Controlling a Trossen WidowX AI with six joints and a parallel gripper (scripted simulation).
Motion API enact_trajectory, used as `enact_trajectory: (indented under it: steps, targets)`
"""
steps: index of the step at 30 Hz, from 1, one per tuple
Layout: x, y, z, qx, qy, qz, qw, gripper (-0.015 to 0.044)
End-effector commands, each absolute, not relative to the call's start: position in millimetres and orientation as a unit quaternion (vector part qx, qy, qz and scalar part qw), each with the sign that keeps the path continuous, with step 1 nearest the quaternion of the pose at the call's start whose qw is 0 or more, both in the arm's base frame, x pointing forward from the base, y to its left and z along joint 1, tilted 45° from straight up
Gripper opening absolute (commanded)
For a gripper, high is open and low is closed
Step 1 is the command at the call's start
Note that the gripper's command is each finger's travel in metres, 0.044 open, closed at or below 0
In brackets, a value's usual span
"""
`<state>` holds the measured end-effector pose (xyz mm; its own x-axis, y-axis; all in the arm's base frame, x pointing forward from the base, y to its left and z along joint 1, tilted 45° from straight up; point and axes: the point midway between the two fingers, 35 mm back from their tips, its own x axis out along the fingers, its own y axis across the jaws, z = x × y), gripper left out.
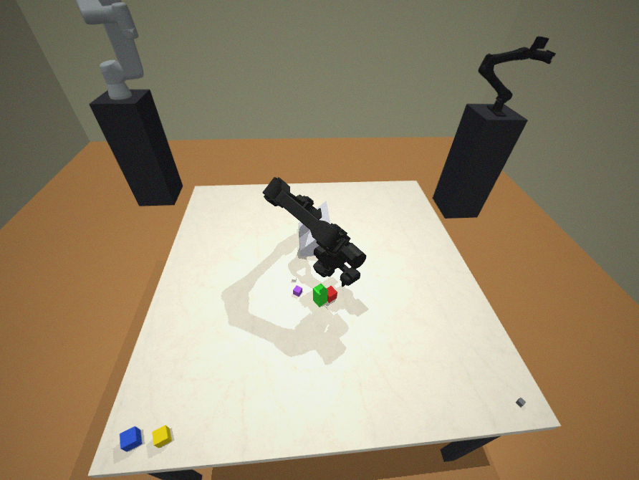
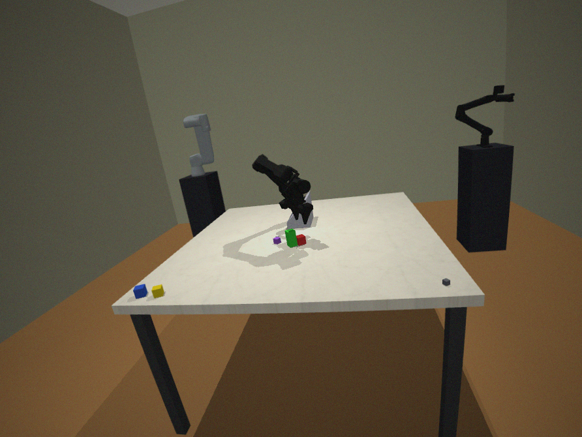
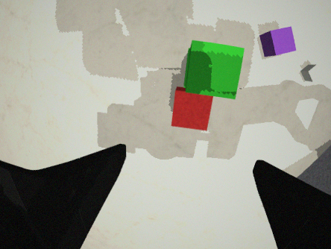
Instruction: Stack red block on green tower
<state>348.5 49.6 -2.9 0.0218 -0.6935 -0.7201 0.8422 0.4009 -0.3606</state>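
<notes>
Gripper (image 1: 344,276) hangs wide open and empty, above and just behind the blocks. Red block (image 1: 331,294) sits on the table (image 1: 412,335), touching the green tower's (image 1: 320,294) right side.

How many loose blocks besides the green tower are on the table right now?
5. Red block against the green tower; purple block just left of the tower; blue block and yellow block at one near corner; tiny grey block at the other.
</notes>
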Motion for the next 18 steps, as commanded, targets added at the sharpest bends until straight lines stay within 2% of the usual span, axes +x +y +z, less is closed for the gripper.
enact_trajectory:
  steps: [1,8,18]
  targets:
    - [351,46,-5,0.086,0.437,-0.546,0.71,0.044]
    - [352,13,-38,0.085,0.436,-0.547,0.71,0.044]
    - [351,6,-44,0.085,0.436,-0.547,0.71,0.044]
